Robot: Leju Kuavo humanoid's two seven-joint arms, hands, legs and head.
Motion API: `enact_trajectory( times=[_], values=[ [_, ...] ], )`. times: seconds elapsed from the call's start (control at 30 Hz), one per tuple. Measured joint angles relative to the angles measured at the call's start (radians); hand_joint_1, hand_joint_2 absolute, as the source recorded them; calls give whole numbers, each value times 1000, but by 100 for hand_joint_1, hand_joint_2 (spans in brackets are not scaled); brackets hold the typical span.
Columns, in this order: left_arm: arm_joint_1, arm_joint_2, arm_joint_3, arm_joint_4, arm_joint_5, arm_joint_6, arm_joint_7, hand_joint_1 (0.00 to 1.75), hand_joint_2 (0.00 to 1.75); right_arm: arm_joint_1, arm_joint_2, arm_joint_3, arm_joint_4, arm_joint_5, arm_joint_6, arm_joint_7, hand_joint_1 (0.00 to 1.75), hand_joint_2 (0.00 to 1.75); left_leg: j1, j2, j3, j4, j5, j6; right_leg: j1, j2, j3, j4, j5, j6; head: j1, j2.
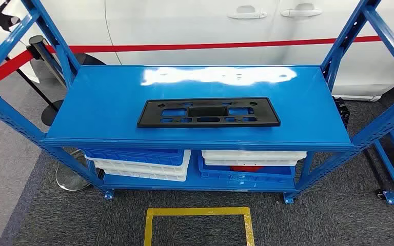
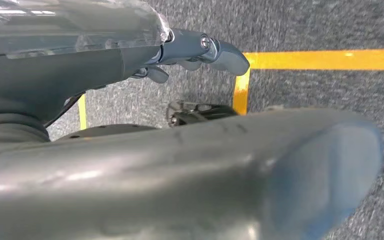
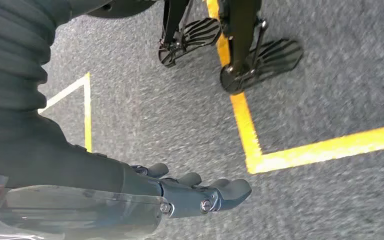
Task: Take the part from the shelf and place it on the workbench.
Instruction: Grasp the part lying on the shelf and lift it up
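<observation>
Black part point(image 1: 209, 113) lies at twelve o'clock on the shelf point(image 1: 107, 102); my left robot hand point(image 2: 200, 52) and right robot hand point(image 3: 200, 192) hang released, so reaching comes next.

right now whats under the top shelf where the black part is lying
Under the blue top shelf holding the black part are stacked blue and white bins and a white tray in a blue bin. Something red peeks out; the rest is covered.
</observation>
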Motion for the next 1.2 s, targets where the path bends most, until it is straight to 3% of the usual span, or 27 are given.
enact_trajectory(
  times=[0.07, 0.13, 0.2, 0.27, 0.33, 0.4, 0.47, 0.5, 0.53, 0.57, 0.67, 0.7, 0.77, 0.9, 1.03, 1.2],
  values=[
    [0, 0, 0, 0, -2, 0, 0, 0, 0, -1, 0, 0, 0, 0, 1, -1, 0, 175, 1, 1, 9, -52, 43, 1, 0, 1, 1, 0, -1, 1, 0, 0],
    [-1, 0, 0, 0, -7, 0, -2, 0, 0, -2, 1, 0, 0, 0, 4, -6, 0, 175, 1, 3, 35, -167, 128, 8, 0, 1, 4, 0, 1, 6, 0, 0],
    [-1, 1, 0, 0, -11, 0, -6, 0, 0, -2, 2, 0, 0, 1, 9, -14, 0, 175, -5, 6, 45, -226, 146, 22, 0, 1, 7, 0, 6, 17, 0, 0],
    [1, 2, 0, 0, -12, 1, -9, 0, 0, -3, 4, 1, 0, 3, 12, -29, 0, 175, -10, 6, 37, -224, 147, 38, -1, 1, 11, -3, 13, 33, -2, 0],
    [2, 3, 0, 0, -12, 3, -11, 0, 0, -7, 6, 2, 0, 6, 12, -62, 0, 175, -6, 7, 35, -232, 195, 53, -1, 2, 11, 2, 9, 47, -2, 0],
    [0, 3, 0, 0, -14, 5, -11, 0, 0, -17, 8, 8, -1, 10, 5, -115, 0, 175, -1, 10, 27, -239, 222, 63, -1, 2, -12, 67, -49, 53, 0, 0],
    [0, 3, 0, 0, -18, 8, -10, 0, 0, -36, 12, 16, -2, 12, -6, -187, 0, 175, -4, 14, 13, -239, 232, 68, -2, 1, -54, 197, -137, 56, 3, 0],
    [1, 3, 0, 0, -21, 9, -8, 0, 0, -49, 14, 20, -4, 11, -11, -226, 0, 175, -6, 16, 8, -238, 236, 68, -3, 0, -65, 247, -162, 59, 3, 0],
    [1, 3, -1, 0, -25, 10, -6, 0, 0, -65, 17, 24, -6, 7, -16, -266, 0, 175, -7, 17, 4, -237, 239, 67, -3, -1, -61, 268, -170, 60, 3, 0],
    [1, 3, -2, 0, -29, 10, -4, 0, 0, -83, 20, 28, -11, 0, -18, -308, 0, 175, -8, 17, 2, -236, 240, 66, -3, -1, -36, 248, -159, 60, 3, 0],
    [-3, 3, -9, 0, -39, 9, -2, 0, 0, -155, 36, 47, -37, -33, -19, -464, 0, 175, -9, 18, -5, -224, 238, 57, -1, 0, 86, 69, -104, 52, 3, 0],
    [-5, 3, -13, 0, -41, 9, -2, 0, 0, -180, 44, 57, -49, -48, -18, -513, 0, 175, -11, 19, -9, -220, 237, 52, 1, 1, 107, 29, -100, 47, 2, 0],
    [-8, 3, -17, 0, -42, 12, -2, 0, 0, -221, 66, 92, -89, -94, -11, -584, 0, 175, -15, 19, -16, -213, 236, 46, 3, 1, 114, 6, -104, 40, 1, 0],
    [-7, 3, -18, 0, -34, 18, -2, 0, 0, -241, 128, 269, -266, -291, 0, -625, 0, 175, -14, 16, -15, -221, 240, 45, 5, -2, 112, 6, -102, 32, 1, 0],
    [-8, 3, -18, 0, -33, 20, -1, 0, 0, -175, 169, 597, -581, -520, 16, -579, 0, 175, -13, 16, -13, -227, 244, 40, 7, -4, 111, 7, -103, 25, 1, 0],
    [-3, 2, -18, 0, -32, 26, 0, 0, 0, -42, 160, 978, -991, -690, 24, -551, 0, 175, -12, 17, -15, -229, 245, 32, 8, -3, 109, 8, -102, 21, 1, 0]
  ],
)
